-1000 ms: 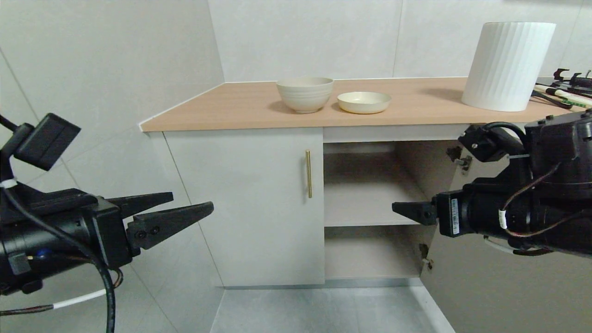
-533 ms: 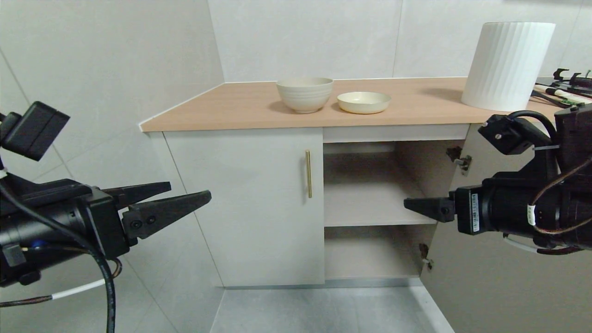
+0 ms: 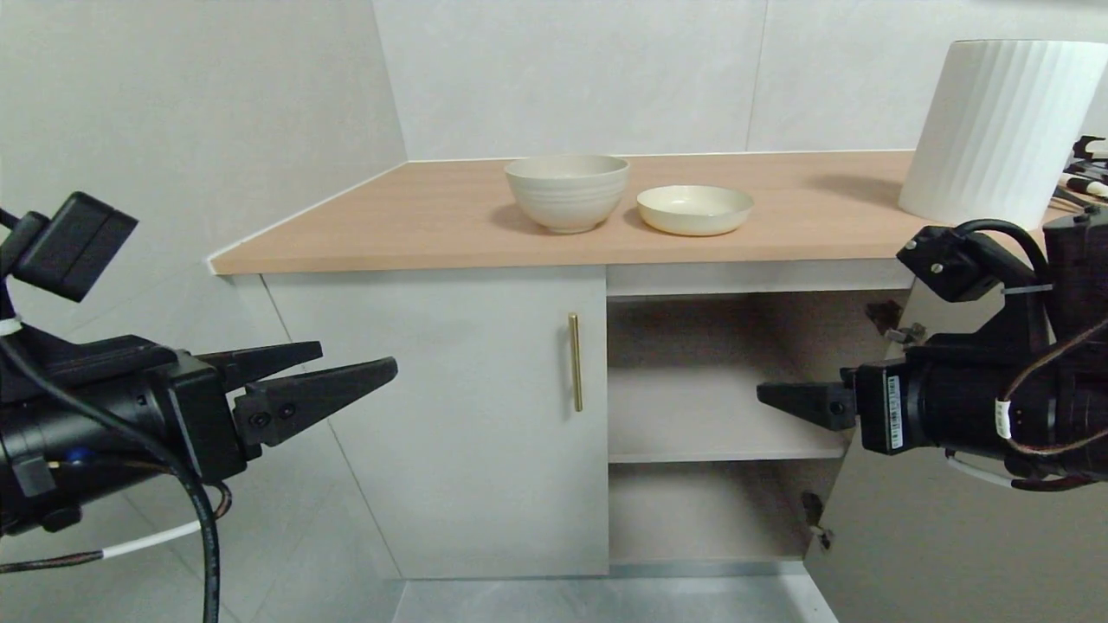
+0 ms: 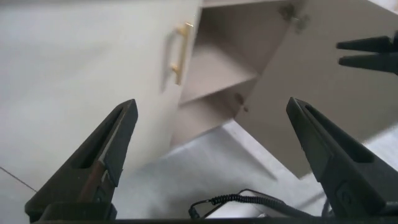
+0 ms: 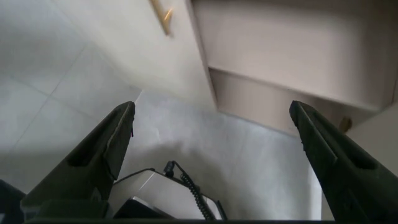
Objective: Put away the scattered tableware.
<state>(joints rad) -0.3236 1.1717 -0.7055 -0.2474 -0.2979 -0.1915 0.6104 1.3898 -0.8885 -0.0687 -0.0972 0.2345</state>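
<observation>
Head view: bowl point(image 3: 567, 192) and plate point(image 3: 695, 209) sit side by side on the counter point(image 3: 389, 227), above and ahead of both grippers. The left gripper point(image 3: 359, 359) hangs spread wide before the closed door point(image 3: 450, 415). The right gripper point(image 3: 792, 402), before the open cabinet point(image 3: 692, 415), looks nearer the plate. Left wrist view: fingers wide, handle point(image 4: 180, 53) ahead. Right wrist view: fingers wide above the floor point(image 5: 217, 155). The counter edge likely needs clearing.

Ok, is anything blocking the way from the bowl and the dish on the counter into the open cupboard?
Nothing visible does. The bowl and dish sit on the countertop, and the compartment below the dish stands open to its shelf. Only the right gripper hangs before that opening.
</observation>
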